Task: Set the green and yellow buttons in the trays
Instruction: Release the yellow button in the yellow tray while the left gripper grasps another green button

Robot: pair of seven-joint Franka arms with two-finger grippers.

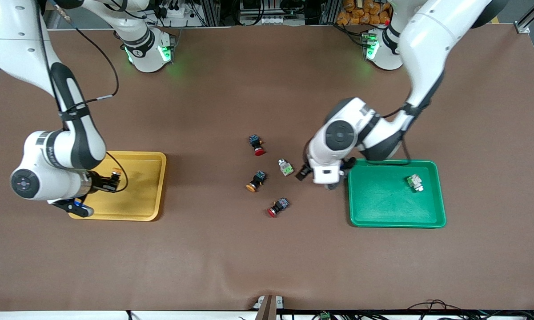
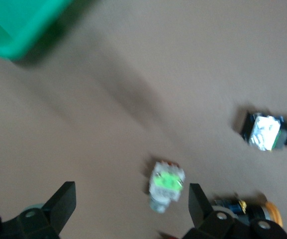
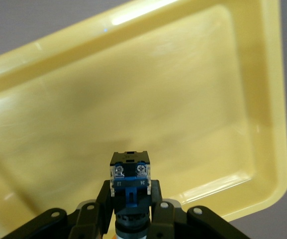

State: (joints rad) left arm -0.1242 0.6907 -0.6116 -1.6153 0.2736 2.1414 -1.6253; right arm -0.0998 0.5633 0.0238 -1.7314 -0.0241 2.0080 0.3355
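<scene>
Holding a yellow button [image 3: 129,191] clamped in my right end effector [image 3: 129,209] over the yellow tray [image 1: 158,186], I'd lower before releasing; left end effector [image 2: 128,204], fingers apart, should straddle the green button [image 2: 166,183].

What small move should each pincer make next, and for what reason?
Probably the right pincer should lower a little and open: it is shut on a yellow-capped button over the yellow tray. The left pincer, open, should likely descend onto the green button on the table between its fingers; another green button lies in the green tray.
</scene>
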